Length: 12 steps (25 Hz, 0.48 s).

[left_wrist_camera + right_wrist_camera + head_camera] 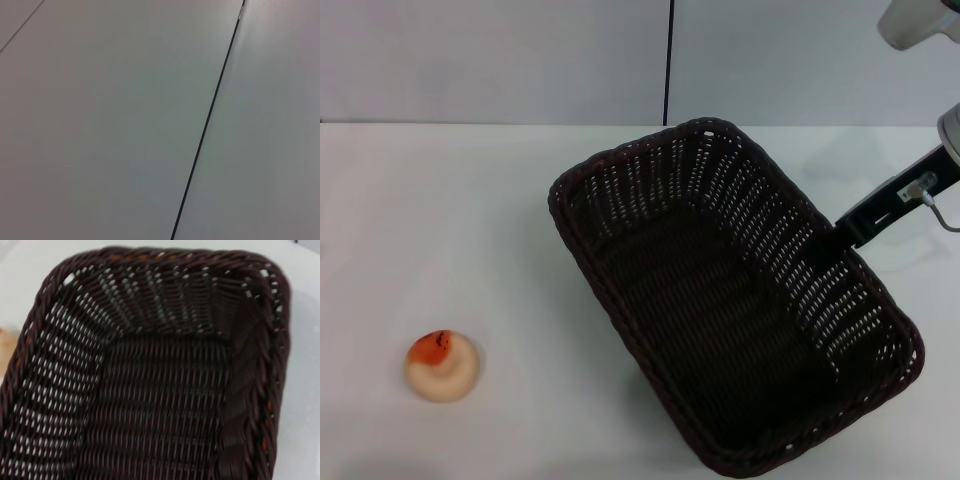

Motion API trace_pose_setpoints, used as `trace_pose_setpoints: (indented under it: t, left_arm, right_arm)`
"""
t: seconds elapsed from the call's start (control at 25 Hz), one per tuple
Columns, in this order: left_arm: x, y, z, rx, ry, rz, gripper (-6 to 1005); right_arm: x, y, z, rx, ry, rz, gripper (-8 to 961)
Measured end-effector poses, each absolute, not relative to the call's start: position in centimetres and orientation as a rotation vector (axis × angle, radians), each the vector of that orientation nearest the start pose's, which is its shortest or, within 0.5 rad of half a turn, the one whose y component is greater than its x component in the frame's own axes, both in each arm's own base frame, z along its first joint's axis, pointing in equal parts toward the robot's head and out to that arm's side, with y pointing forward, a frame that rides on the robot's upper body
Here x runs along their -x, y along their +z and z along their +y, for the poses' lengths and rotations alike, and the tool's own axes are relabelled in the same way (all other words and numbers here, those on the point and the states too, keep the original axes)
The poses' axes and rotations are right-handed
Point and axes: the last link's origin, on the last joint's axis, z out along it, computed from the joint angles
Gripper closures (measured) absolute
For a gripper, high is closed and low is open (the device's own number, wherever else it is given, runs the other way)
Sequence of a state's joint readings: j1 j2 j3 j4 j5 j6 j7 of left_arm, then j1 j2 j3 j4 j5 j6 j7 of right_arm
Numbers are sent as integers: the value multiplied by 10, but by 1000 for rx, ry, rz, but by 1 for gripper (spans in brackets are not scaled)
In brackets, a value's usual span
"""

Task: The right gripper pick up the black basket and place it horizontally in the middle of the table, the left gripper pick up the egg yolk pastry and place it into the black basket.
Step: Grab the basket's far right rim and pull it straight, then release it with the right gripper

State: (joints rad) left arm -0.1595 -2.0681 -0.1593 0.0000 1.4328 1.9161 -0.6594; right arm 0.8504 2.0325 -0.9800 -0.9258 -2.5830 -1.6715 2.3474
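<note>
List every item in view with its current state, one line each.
Dark brown-black woven wicker basket: empty, angled diagonally on the table, not horizontal.
Small round cream pastry with an orange-red top: resting on the table, apart from the basket, untouched.
Right end effector: at the basket's far right rim; grip not visible.
Left end effector: out of view.
White table: bearing the basket and pastry.

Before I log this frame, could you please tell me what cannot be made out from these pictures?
- Right gripper, head view: its tips sit at the black basket rim, where dark wicker swallows them, so the grasp is unreadable.
- Left gripper: in no view; the left wrist view shows only a plain wall.
- Egg yolk pastry, right wrist view: at most a blurred sliver, cut off by the edge.
- Basket's near end, right wrist view: cut off by the bottom edge.
</note>
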Motion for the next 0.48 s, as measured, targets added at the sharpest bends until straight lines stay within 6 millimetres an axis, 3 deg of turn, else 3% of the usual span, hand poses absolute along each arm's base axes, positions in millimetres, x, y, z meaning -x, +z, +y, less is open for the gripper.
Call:
trace_pose_setpoints:
  t: [0.28,0.48]
  left_arm:
    - [361,76,187,1164,-1240,-447,191]
    - [361,76,187,1165,-1243,-448,192]
  right_arm:
    - [-192,14,386,2737,-248,1160,724]
    - [-193,19,387,2747,-54,1166,734]
